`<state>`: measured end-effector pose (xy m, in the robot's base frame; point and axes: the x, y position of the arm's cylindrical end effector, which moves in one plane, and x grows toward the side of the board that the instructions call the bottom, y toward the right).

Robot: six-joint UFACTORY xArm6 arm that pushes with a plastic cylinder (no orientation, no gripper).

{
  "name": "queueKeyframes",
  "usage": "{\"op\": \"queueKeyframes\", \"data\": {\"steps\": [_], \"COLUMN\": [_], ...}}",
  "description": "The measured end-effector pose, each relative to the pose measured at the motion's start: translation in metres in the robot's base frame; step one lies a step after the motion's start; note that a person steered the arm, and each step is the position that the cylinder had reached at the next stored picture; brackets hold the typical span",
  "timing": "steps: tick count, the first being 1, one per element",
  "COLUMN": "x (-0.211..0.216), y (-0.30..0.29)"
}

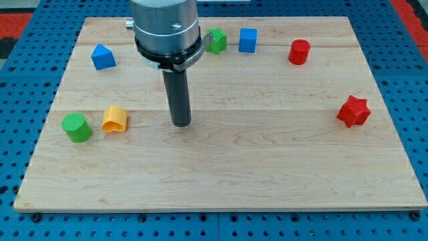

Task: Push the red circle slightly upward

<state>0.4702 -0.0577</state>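
Observation:
The red circle (299,51) is a short red cylinder near the view's top right of the wooden board (267,161). My tip (180,124) is the lower end of the dark rod, resting on the board left of centre. It is far to the left of and below the red circle, not touching any block. The nearest block to the tip is the yellow one (114,118), to its left.
A red star (353,111) lies at the right edge. A blue cube (248,40) and a green block (215,41) sit at the top centre, beside the arm's body. A blue block (103,57) is top left, a green cylinder (77,127) at the left.

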Motion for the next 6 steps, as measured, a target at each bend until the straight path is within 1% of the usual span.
{"op": "queueKeyframes", "data": {"steps": [1, 2, 3, 5, 6], "x": [0.01, -0.004, -0.051, -0.174, -0.178], "y": [0.0, 0.032, 0.099, 0.289, 0.236]}}
